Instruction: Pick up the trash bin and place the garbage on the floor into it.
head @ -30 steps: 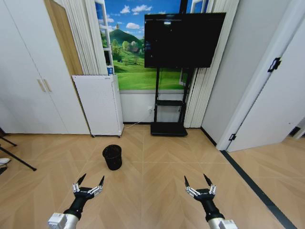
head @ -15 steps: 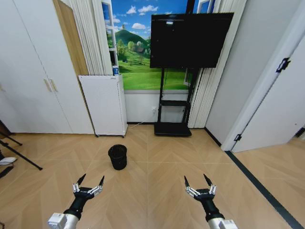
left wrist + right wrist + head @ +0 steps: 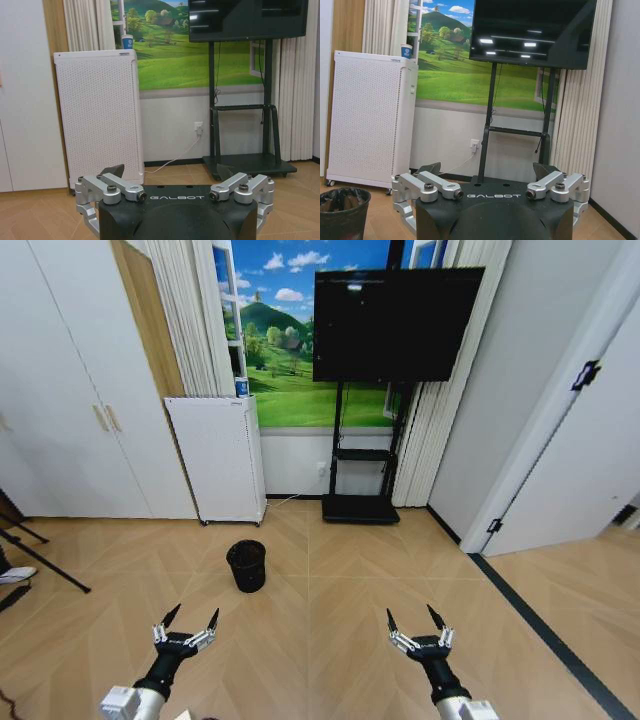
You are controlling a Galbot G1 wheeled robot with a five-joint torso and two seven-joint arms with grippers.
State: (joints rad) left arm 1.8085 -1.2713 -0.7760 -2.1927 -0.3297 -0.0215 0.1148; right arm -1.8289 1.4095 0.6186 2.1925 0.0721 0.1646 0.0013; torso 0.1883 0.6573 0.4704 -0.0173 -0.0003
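Both tools are hanging released at 7 [image 3: 186,621] and 5 o'clock [image 3: 417,619]; trash bin [image 3: 246,566] is sitting at 7 on the floor [image 3: 330,620].

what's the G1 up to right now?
Nothing is in hand. Both arms are held out low in front of the robot, left gripper and right gripper open and empty above the floor. The trash bin stands upright on the wood ahead, nearer the left arm, in front of the white perforated appliance and beside the TV stand.
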